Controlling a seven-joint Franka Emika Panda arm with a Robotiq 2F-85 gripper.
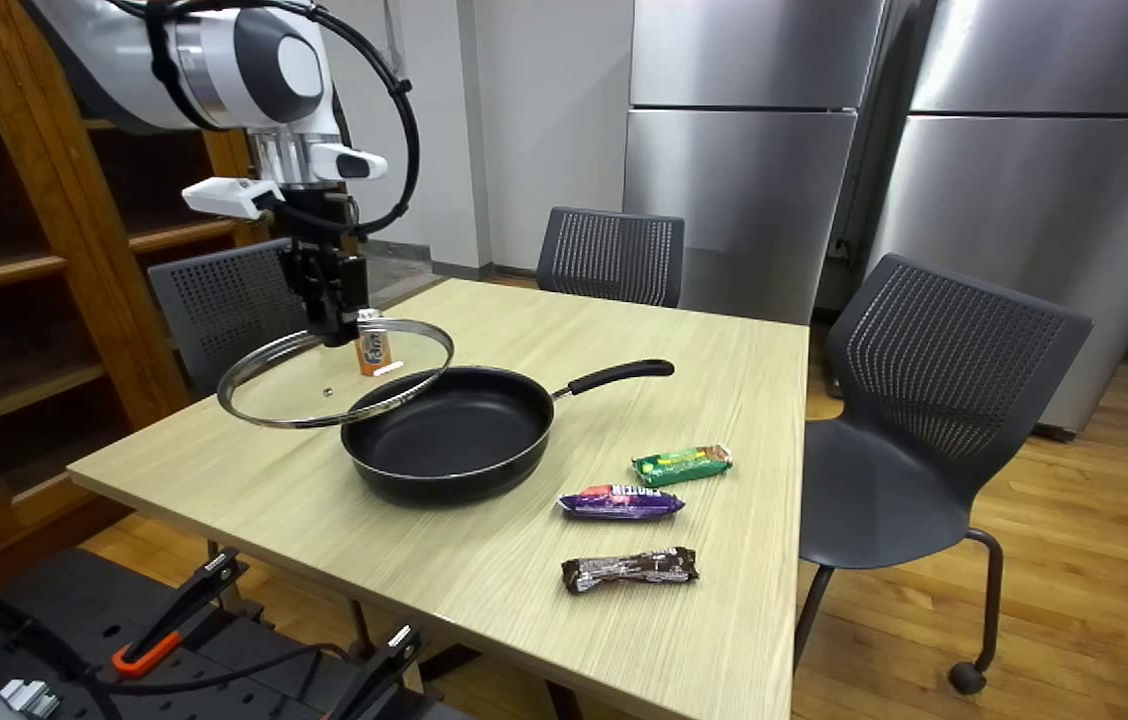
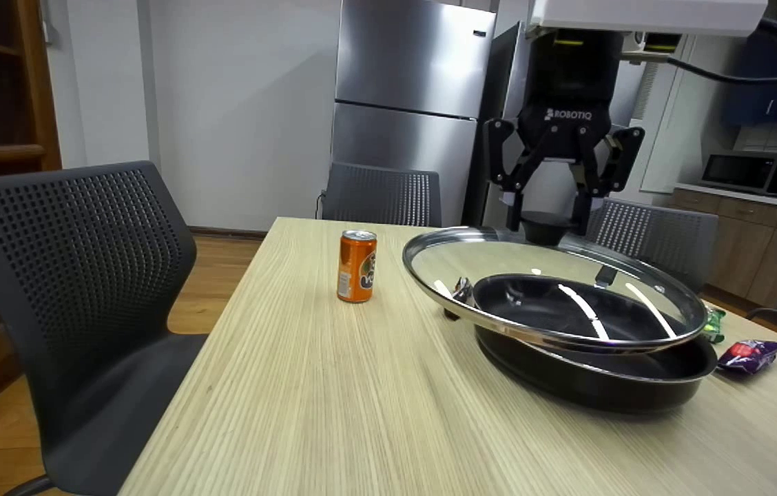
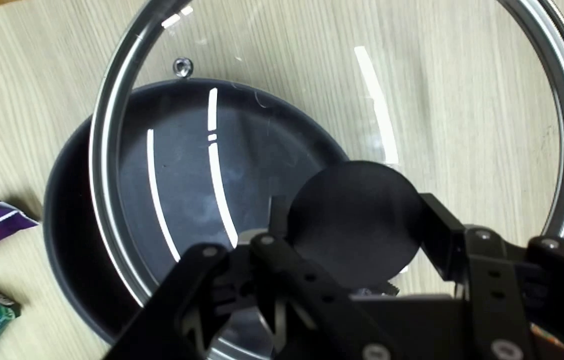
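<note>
Gripper [image 2: 547,222] pinches round black knob [image 3: 354,220] (plastic, perhaps) on metal-rimmed glass lid [image 2: 554,293].

One lid [image 1: 329,388]; one pan [image 1: 454,440]; one can [image 2: 357,266]; three bars [image 1: 622,503]

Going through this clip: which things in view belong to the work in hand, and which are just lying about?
In the work:
black frying pan
glass lid, held partly over the pan
tool, closed on the lid's knob

Apparently just lying about:
orange can
green-wrapped bar
purple-wrapped bar
brown-wrapped bar
</note>
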